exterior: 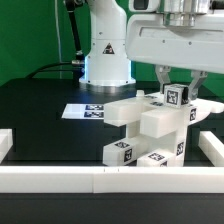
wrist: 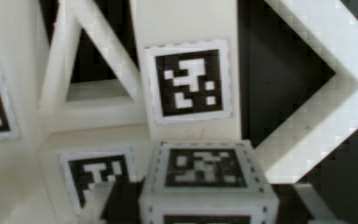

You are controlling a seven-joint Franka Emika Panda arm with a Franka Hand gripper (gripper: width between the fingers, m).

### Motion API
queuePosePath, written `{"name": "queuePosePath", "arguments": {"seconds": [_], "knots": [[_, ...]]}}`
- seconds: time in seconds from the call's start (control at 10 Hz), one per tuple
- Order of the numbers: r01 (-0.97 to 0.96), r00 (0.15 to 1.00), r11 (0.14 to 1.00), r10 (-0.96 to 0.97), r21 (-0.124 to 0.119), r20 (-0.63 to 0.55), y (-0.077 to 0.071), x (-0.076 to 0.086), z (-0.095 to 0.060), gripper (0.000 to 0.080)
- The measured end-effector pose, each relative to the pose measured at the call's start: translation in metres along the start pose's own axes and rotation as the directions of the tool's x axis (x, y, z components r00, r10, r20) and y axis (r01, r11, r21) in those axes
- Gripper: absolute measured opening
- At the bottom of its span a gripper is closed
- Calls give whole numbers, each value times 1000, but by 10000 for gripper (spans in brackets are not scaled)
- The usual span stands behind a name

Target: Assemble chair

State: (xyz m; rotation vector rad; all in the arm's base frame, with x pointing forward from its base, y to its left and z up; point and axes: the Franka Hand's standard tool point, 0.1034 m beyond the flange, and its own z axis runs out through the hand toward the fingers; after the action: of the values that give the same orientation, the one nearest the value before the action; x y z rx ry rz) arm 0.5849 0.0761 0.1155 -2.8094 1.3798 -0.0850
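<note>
Black surface (exterior: 40, 125) carries the chair (exterior: 145, 130) parts, stacked just inside the white front rail (exterior: 60, 180), with the marker board (exterior: 85, 111) behind them. Gripper (exterior: 178, 98) is at the stack's top, fingers clamped on a tagged block (exterior: 178, 96).

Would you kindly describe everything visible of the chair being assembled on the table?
The chair is a cluster of chunky matte white plastic parts stacked on the black table, close to the white front rail. Black-and-white square tags sit on several faces. A flat slab juts toward the exterior view's left, with blocks below it. The claw grips its top tagged block. The wrist view shows tagged faces and slanted white bars up close.
</note>
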Motion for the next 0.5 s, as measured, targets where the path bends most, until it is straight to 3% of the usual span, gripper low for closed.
{"name": "queuePosePath", "arguments": {"seconds": [0.5], "knots": [[-300,954,954,300,4,9,-1,-2,0,287]]}}
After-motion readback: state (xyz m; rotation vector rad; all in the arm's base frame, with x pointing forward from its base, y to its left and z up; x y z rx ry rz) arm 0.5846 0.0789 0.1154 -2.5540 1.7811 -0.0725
